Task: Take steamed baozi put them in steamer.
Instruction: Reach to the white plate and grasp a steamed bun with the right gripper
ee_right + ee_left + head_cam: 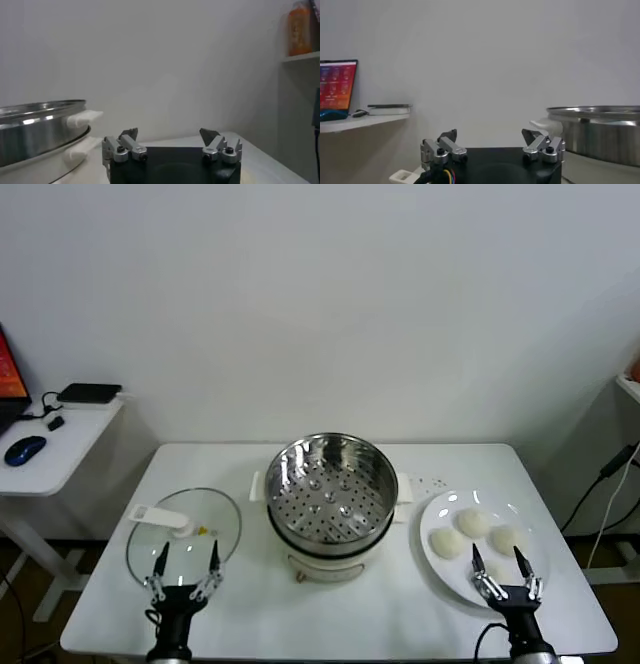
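The steamer (328, 484), a shiny perforated steel basket on a cream pot base, stands mid-table with nothing in it. Its rim also shows in the left wrist view (600, 130) and the right wrist view (35, 125). Four steamed baozi (447, 542) (474, 522) (507, 537), small creamy domes, lie on a white plate (432, 562) to the steamer's right. My right gripper (497, 554) (169, 131) stands open at the plate's near edge, fingers pointing forward, holding nothing. My left gripper (188, 549) (488, 133) is open and holds nothing, at the near left.
A round glass lid (185, 534) with a white handle lies left of the steamer, just behind my left gripper. A white power strip (430, 482) sits behind the plate. A side table (50, 449) with a mouse stands far left. An orange bottle (300, 30) sits on a shelf.
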Tool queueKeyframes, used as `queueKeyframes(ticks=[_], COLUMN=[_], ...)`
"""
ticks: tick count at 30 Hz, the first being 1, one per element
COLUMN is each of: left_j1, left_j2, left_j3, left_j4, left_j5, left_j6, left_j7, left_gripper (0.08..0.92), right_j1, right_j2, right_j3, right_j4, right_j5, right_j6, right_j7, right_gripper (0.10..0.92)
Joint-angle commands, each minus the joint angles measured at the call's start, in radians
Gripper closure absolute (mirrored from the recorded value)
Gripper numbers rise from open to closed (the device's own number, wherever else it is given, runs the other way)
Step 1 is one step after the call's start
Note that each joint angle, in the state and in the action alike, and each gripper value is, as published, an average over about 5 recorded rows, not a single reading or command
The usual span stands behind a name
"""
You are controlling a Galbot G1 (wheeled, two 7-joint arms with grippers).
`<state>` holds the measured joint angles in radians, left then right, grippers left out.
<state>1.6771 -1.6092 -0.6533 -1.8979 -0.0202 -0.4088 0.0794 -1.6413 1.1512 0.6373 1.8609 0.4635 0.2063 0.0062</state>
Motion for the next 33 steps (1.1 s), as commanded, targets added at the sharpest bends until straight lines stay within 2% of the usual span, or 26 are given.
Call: queueKeyframes(ticks=[1,8,13,21,26,33], left_j1=[-0.005,-0.005,-0.006,-0.007,-0.006,-0.002], left_j2=[-0.018,-0.010,-0.009,-0.005,0.000,0.010], left_j3=[0.000,-0.005,-0.005,-0.001,0.006,0.010], left_j4=[-0.001,0.002,0.009,0.029,0.037,0.042], left_j5=[-0.004,-0.006,-0.004,0.011,0.020,0.027], left_j6=[-0.001,-0.011,-0.020,-0.036,-0.043,-0.049], left_j7=[0.007,0.007,0.007,0.007,0.006,0.005], left_gripper=[0.177,0.177,0.177,0.177,0.177,0.177], right_j1=[0.156,0.422,0.643,1.078,1.529,2.216], right_j2=[-0.168,-0.397,-0.550,-0.857,-0.891,-0.769], right_j3=[0.010,-0.130,-0.328,-0.762,-1.217,-1.968], right_j4=[0.006,-0.062,-0.130,-0.179,-0.273,-0.457], right_j5=[-0.022,0.044,0.092,0.031,-0.066,-0.073], right_j6=[-0.283,-0.473,-0.582,-0.737,-0.687,-0.501], right_j7=[0.028,0.037,-0.019,-0.396,-0.598,-0.840], right_gripper=[0.203,0.203,0.203,0.203,0.203,0.203])
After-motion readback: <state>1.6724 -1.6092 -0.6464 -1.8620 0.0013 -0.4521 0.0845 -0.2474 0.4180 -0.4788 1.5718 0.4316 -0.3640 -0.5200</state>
